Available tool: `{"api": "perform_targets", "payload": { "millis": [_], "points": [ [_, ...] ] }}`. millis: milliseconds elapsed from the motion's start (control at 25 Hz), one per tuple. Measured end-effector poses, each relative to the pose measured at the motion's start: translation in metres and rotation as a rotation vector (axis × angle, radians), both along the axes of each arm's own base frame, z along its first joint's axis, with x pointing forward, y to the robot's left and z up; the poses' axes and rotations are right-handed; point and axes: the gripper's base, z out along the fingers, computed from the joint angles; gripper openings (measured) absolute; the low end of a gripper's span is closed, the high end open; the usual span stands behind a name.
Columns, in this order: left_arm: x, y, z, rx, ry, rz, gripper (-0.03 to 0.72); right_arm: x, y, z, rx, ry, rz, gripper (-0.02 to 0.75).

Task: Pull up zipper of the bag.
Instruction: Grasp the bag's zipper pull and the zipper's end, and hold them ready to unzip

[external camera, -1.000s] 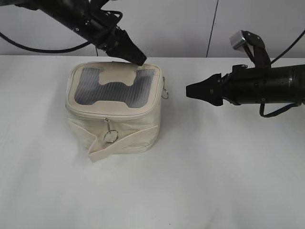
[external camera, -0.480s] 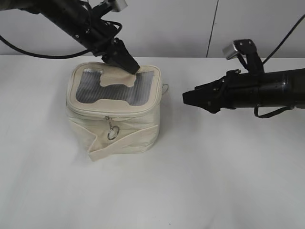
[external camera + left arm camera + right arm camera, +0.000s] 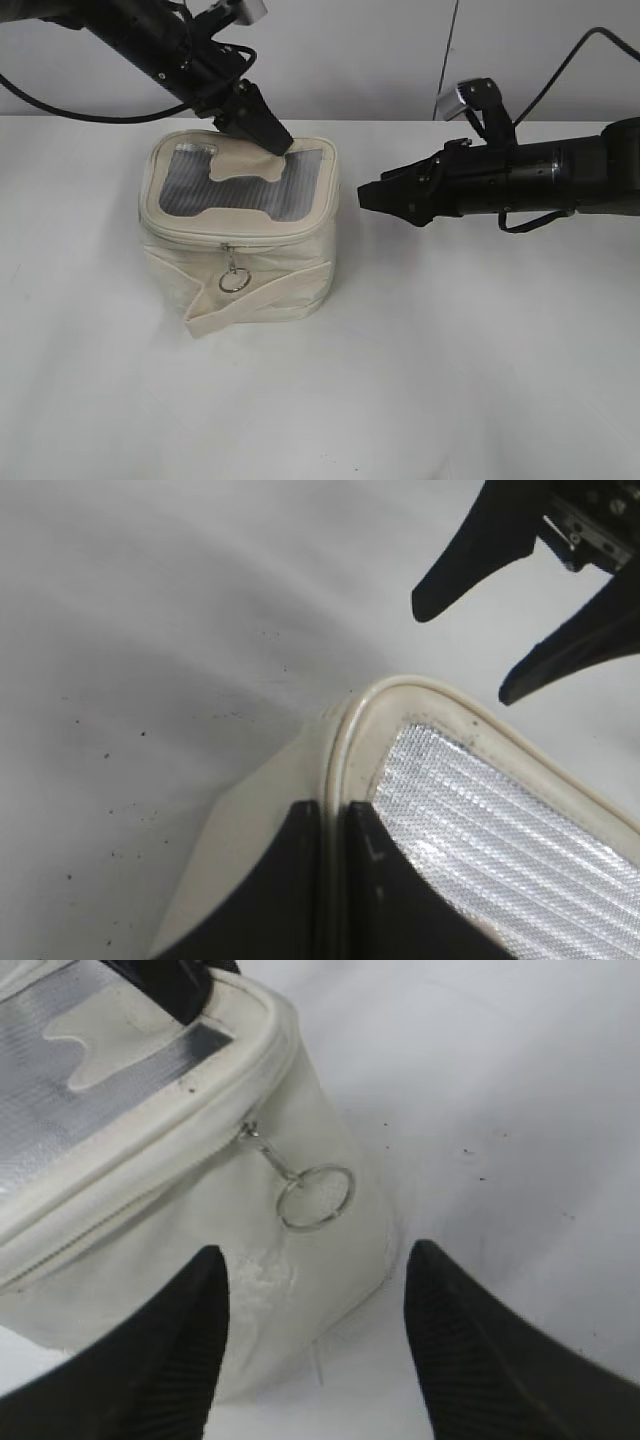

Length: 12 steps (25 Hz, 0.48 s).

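Observation:
The cream bag (image 3: pixel 240 225) stands on the white table, its grey mesh window (image 3: pixel 240 190) on top. The zipper (image 3: pixel 240 238) runs around the lid's rim, and one silver ring pull (image 3: pixel 231 282) hangs at the front. My left gripper (image 3: pixel 275 145) is shut on the lid's rim at the back right corner, with the rim piping pinched between its jaws (image 3: pixel 333 820). My right gripper (image 3: pixel 368 195) is open and empty, close to the bag's right side. Its wrist view shows the second ring pull (image 3: pixel 315 1197) just ahead of the open fingers (image 3: pixel 318 1250).
The bag's flat cream strap (image 3: pixel 255 300) wraps around its lower front. The white table (image 3: pixel 450 380) extends to the front and right. A pale wall (image 3: pixel 380 60) stands behind, and black cables trail from both arms.
My left gripper came down onto the lid's back right rim and closed there. My right gripper has moved left, closer to the bag's right side.

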Motion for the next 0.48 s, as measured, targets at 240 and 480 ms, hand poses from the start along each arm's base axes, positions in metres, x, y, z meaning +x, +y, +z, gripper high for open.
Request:
{"api": "perform_targets", "payload": {
  "millis": [240, 480],
  "points": [
    [0.0, 0.0, 0.0, 0.001, 0.0, 0.0, 0.043, -0.009, 0.024, -0.002, -0.034, -0.002, 0.055, 0.447],
    [0.0, 0.0, 0.0, 0.002, 0.003, 0.004, 0.043, -0.011, 0.037, -0.006, -0.115, -0.01, 0.052, 0.448]
  ]
}}
